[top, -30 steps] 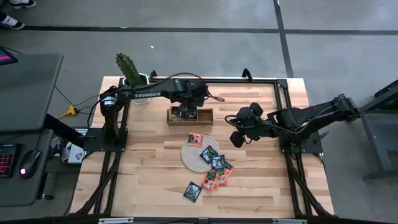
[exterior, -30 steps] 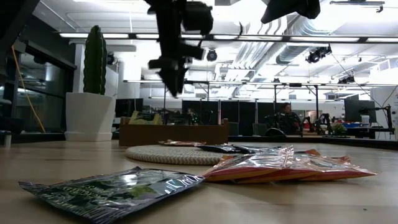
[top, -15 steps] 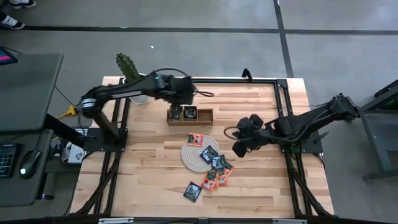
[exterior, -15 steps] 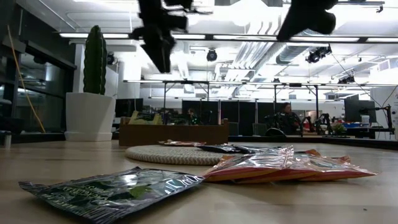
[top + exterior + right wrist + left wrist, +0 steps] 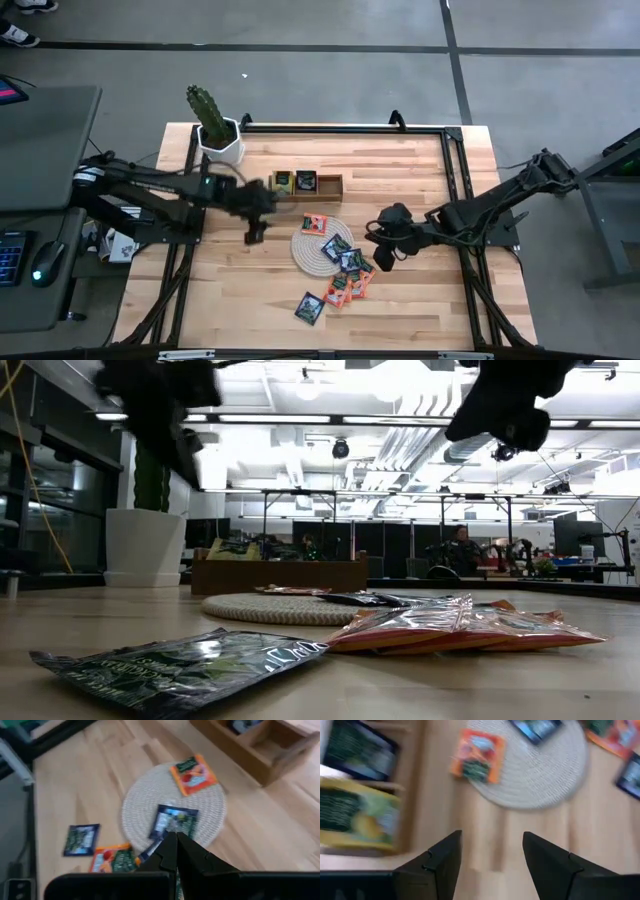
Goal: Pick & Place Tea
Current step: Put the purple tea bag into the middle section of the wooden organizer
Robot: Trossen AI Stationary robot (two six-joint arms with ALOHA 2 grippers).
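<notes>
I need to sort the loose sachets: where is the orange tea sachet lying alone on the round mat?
In the high view the orange tea sachet lies on the far edge of the round mat, just below the wooden tray.

A robotics lab in an open-plan office. Exposed ceiling ducts [image 5: 440, 445] and strip lights [image 5: 300, 418] run above distant desks with monitors [image 5: 575, 538]. The wooden table [image 5: 400, 170] stands on a grey concrete floor [image 5: 330, 80].
</notes>
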